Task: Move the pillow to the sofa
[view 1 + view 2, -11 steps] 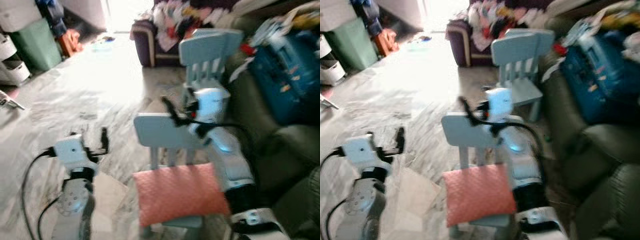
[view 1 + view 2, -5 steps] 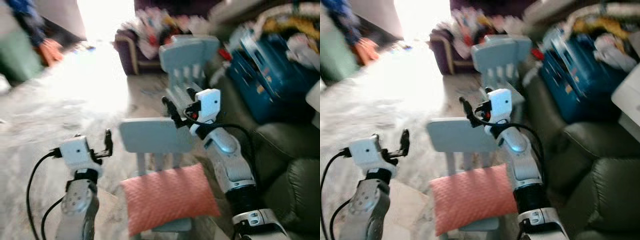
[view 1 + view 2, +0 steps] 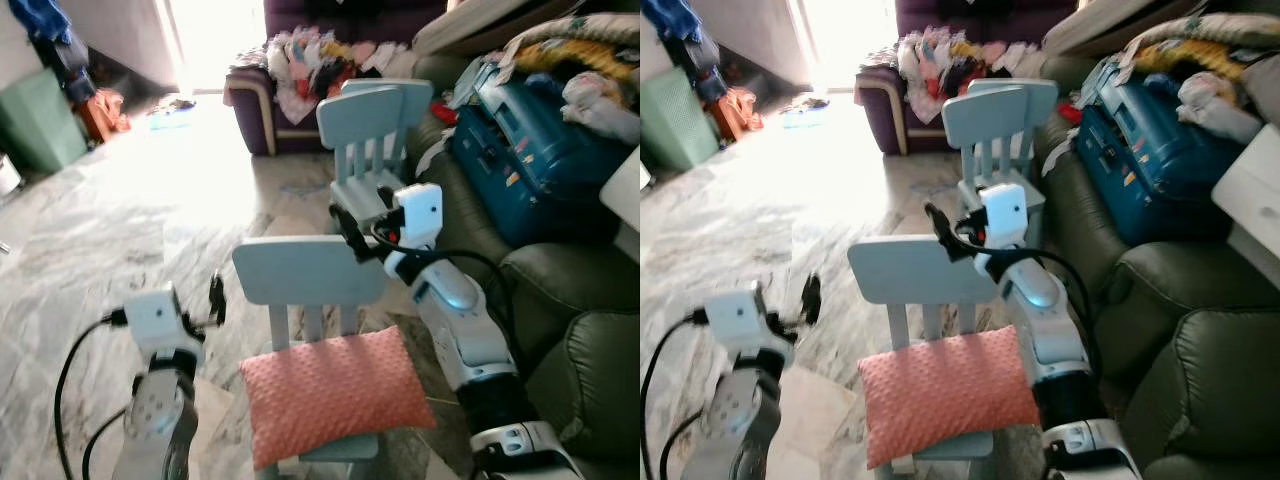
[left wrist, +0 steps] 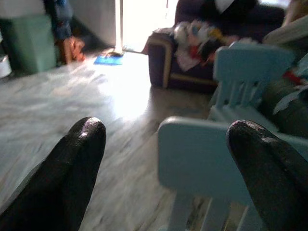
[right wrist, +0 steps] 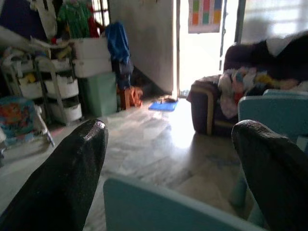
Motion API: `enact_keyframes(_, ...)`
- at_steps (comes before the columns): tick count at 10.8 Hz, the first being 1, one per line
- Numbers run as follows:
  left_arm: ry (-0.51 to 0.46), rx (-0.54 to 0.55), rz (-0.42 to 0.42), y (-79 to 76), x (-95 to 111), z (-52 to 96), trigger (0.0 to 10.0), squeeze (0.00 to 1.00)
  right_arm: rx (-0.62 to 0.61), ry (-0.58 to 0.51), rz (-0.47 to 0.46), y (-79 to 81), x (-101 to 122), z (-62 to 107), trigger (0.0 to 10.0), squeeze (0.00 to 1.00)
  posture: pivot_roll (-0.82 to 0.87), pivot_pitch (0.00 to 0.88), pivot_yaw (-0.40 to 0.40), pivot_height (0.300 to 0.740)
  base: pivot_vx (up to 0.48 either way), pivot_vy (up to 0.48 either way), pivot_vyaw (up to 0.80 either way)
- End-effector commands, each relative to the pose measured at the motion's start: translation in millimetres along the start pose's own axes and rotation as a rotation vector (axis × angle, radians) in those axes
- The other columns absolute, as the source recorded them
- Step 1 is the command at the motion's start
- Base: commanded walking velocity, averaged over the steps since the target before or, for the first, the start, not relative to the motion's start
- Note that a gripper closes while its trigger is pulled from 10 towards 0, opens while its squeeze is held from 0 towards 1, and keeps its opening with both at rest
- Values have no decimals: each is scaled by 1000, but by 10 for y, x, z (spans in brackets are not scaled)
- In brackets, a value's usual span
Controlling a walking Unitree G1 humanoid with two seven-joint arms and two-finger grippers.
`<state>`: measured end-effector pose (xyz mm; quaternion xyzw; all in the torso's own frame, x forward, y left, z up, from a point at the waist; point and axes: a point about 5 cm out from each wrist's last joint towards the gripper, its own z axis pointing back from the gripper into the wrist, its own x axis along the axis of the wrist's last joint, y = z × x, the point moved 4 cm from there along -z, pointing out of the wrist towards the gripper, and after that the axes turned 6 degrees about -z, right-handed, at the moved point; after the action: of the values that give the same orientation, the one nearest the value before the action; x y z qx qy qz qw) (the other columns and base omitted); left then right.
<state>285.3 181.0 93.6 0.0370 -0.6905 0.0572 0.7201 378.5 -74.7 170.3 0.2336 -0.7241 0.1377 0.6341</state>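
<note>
A pink textured pillow [image 3: 335,395] lies on the seat of a small light-blue chair [image 3: 305,270] right in front of me. The dark green sofa [image 3: 570,300] runs along the right side. My right gripper [image 3: 343,225] hovers above the chair's backrest, open and empty; the right wrist view looks past its fingertips [image 5: 91,134] over the backrest top. My left gripper [image 3: 215,300] is held left of the chair at backrest height, open with nothing in it. The left wrist view has the backrest [image 4: 202,154] between the fingers [image 4: 82,144].
A second light-blue chair [image 3: 370,115] stands behind the first. A blue suitcase [image 3: 525,150] and bedding lie on the sofa's far end. A purple armchair [image 3: 290,70] heaped with clothes stands at the back, and a green bin [image 3: 40,120] at far left. Marble floor [image 3: 130,210] lies open to the left.
The head view has swung and sharpened, so the whole scene shifted. The pillow still rests on the chair, and both arms keep much the same raised pose.
</note>
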Motion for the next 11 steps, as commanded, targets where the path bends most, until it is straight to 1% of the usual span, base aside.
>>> enact_keyframes(1,16,21,-18,53,-38,9,10000,0,21,9,-7,52,-13,-12,10000,0,-157,62,36,740,0,0,0)
enact_keyframes(3,43,49,-44,86,-122,68,10000,0,28,32,-7,67,-69,27,10000,0,-155,78,32,740,0,0,0)
enact_keyframes(4,57,50,-42,94,-159,95,10000,0,29,43,-12,68,-94,51,10000,0,-154,90,30,740,0,0,0)
enact_keyframes(5,106,27,-50,85,-297,188,10000,0,30,92,-33,81,-192,100,10000,0,-153,110,28,740,0,0,0)
enact_keyframes(6,135,28,-61,98,-376,244,10000,0,30,114,-42,87,-241,130,10000,0,-152,120,27,740,0,0,0)
enact_keyframes(7,169,22,-53,111,-460,319,10000,0,32,138,-55,95,-298,180,10000,0,-151,129,27,740,0,0,0)
enact_keyframes(8,195,6,-62,109,-523,415,10000,0,29,173,-76,99,-390,255,10000,0,-144,152,27,740,0,0,0)
enact_keyframes(9,206,-1,-61,101,-545,457,10000,0,27,183,-75,107,-423,288,10000,0,-142,165,28,740,0,0,0)
enact_keyframes(10,227,-24,-61,71,-573,550,10000,0,26,197,-75,131,-460,356,10000,0,-136,192,33,740,0,0,0)
enact_keyframes(11,242,-40,-62,49,-599,610,10000,0,18,222,-91,137,-507,411,10000,0,-135,210,37,740,0,0,0)
